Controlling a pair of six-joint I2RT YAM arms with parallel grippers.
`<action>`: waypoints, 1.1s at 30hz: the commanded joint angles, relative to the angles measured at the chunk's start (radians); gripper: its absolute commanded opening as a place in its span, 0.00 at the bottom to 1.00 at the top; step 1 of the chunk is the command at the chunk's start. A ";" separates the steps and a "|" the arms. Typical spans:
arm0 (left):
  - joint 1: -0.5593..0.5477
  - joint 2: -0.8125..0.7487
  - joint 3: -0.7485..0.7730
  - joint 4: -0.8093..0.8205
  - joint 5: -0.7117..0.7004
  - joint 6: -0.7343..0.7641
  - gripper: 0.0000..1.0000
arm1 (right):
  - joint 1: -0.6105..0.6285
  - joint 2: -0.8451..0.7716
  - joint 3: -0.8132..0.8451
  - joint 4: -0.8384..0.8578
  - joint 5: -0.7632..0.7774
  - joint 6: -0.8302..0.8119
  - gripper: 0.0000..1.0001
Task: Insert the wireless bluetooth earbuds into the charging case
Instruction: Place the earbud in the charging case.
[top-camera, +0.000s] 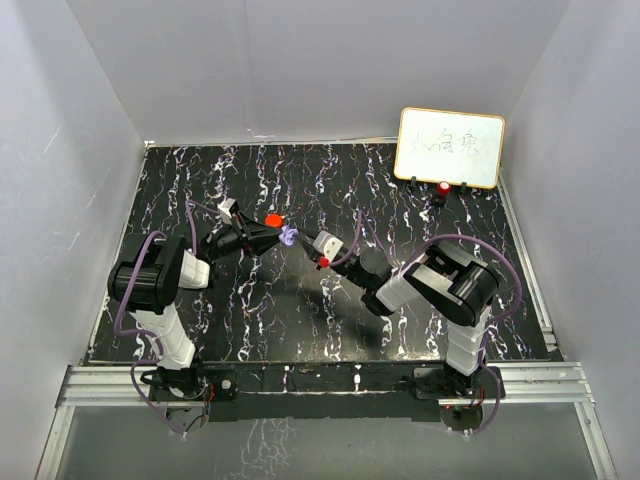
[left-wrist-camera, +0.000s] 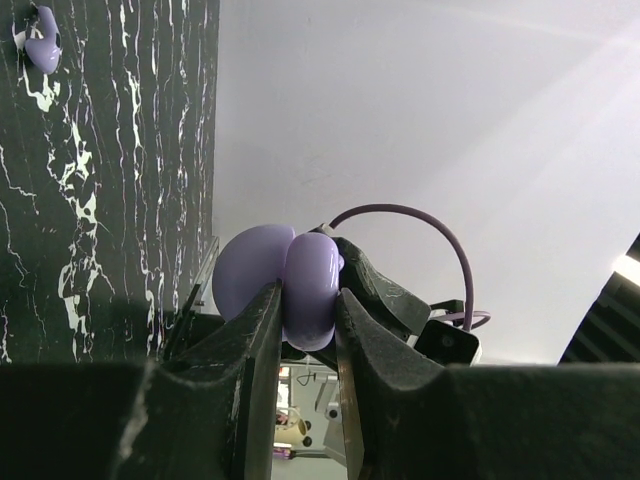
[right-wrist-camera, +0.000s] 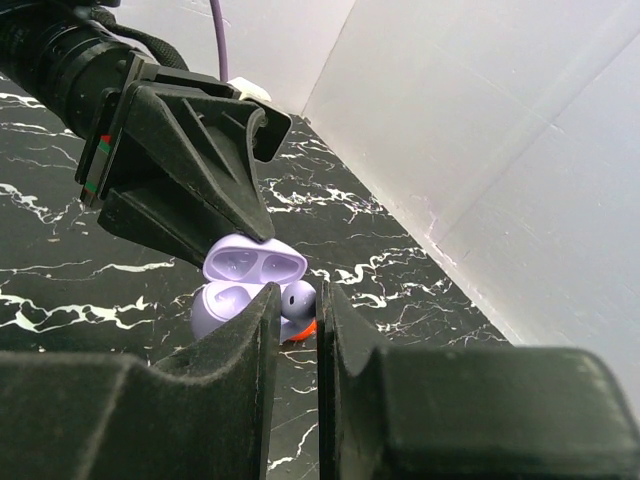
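my left gripper (top-camera: 278, 238) is squeezing the purple charging case (left-wrist-camera: 300, 285) from both sides and holding it up over the black table (top-camera: 250, 310). the case is hanging open, but my own fingers (left-wrist-camera: 250, 360) are hiding its lower part. in the far corner of my left wrist view, a small purple piece (left-wrist-camera: 42, 48) is lying on the table. it looks like an earbud, but it is tiny and hard to make out. a round red thing (top-camera: 272, 219) is sitting just behind my left gripper, too small to tell. my right gripper (right-wrist-camera: 297, 305) is pinching a pale purple earbud (right-wrist-camera: 298, 296) right beside the open case. a red bit (right-wrist-camera: 308, 330) is peeking out under it, and i cannot tell what it is. a white board (top-camera: 450, 147) is standing at the back right.
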 joint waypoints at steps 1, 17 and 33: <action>-0.013 -0.017 0.030 0.055 0.028 0.034 0.00 | -0.006 0.007 0.028 0.288 -0.016 -0.040 0.00; -0.019 -0.034 0.030 -0.071 0.019 0.124 0.00 | -0.006 -0.005 0.029 0.297 -0.023 -0.073 0.00; -0.025 -0.066 0.048 -0.142 0.015 0.155 0.00 | -0.006 0.008 0.028 0.291 -0.046 -0.073 0.00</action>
